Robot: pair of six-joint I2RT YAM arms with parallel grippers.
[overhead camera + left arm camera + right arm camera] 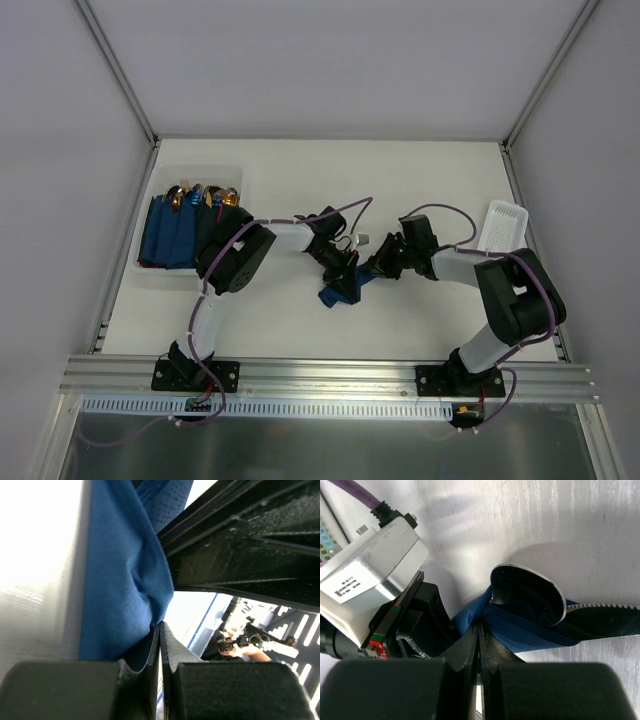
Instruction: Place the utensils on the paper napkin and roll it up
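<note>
The thin navy blue paper napkin (pixel 338 293) lies bunched at the middle of the white table (pixel 300 180), wrapped around a silver-grey metal spoon (pixel 527 597) whose bowl still shows. The left gripper (pixel 345 268) and the right gripper (pixel 372 266) are both clenched on its folds. I judge the rolling only partly done; a tidy, tight roll remains to be made.
</note>
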